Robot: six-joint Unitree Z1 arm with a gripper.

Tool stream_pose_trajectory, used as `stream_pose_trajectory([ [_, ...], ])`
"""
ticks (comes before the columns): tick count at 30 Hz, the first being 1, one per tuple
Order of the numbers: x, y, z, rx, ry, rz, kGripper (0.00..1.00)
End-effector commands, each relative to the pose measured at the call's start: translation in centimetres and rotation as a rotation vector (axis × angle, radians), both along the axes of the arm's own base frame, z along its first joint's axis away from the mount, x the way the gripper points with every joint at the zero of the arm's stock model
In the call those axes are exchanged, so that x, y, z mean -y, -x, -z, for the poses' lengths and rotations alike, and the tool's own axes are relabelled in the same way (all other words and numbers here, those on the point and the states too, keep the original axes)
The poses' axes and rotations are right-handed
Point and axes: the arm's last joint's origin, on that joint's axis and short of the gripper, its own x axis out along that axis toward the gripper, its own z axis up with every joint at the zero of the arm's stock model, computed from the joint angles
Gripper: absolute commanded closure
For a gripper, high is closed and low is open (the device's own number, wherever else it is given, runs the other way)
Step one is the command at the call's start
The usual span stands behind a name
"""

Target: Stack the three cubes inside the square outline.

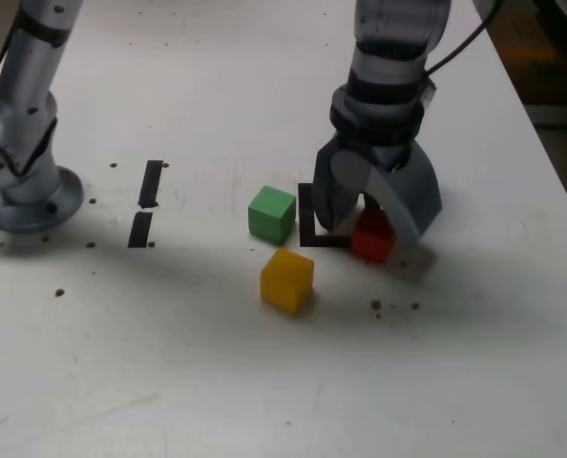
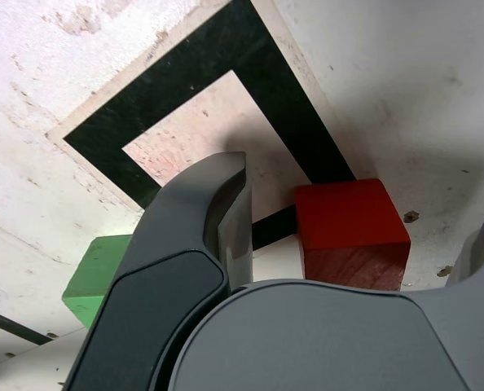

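Exterior view, from its left: two short tape strips (image 1: 151, 183) lie well apart from the cubes. Next comes the green cube (image 1: 272, 214), just left of the square outline (image 1: 306, 218), outside it. The yellow cube (image 1: 287, 280) sits nearer and slightly right of the green one, also outside the frame. Farther right, the red cube (image 1: 370, 244) rests at the outline's near right corner, overlapping the tape rather than sitting fully within it. Around it stands the gripper (image 1: 372, 232), fingers spread to either side; the wrist view shows a gap between each finger and the block, so nothing is held.

No stack exists. The step in hand looks like lining up on red as the base cube. Next, the fingers probably need to centre on it, close, and shift it far and left, fully inside the frame, before another cube goes on top.
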Motion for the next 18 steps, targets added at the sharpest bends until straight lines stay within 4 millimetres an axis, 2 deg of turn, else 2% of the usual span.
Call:
stream_pose_trajectory([
  [1, 0.2, 0.0, 0.0, -0.001, 0.000, 0.002, 0.37],
  [12, 1.5, 0.3, -0.4, 0.008, -0.005, 0.033, 0.77],
  [18, 1.4, 1.3, -0.6, -0.034, -0.018, 0.033, 0.88],
])
